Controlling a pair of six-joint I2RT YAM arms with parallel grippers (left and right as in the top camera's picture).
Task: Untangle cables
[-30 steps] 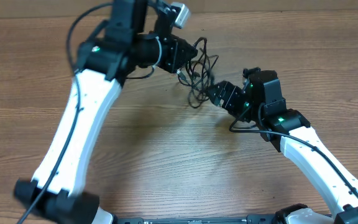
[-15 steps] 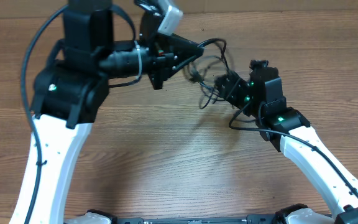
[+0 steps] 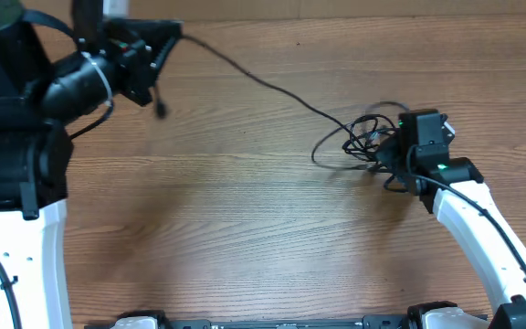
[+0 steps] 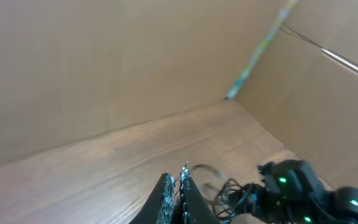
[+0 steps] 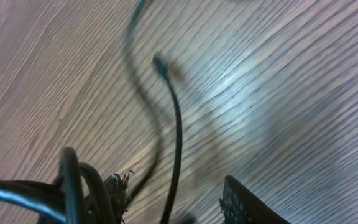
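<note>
One cable (image 3: 281,90) runs taut across the upper half of the overhead frame, from the left gripper (image 3: 170,37) at upper left down to the tangle (image 3: 359,142) at centre right. We read the stretch as deliberate: drawing a single strand away is how it comes free of the knot. The left gripper's fingers (image 4: 166,193) are clenched on that cable, and a short end with its plug (image 3: 160,111) dangles just below them. The right gripper (image 3: 386,151) is at the tangle, a little above the table. Its jaws are slack and partly open, though whether they are still moving we cannot tell; its own camera shows only blurred strands between a finger at lower right and dark loops at lower left. Most of the knot looks unresolved
</note>
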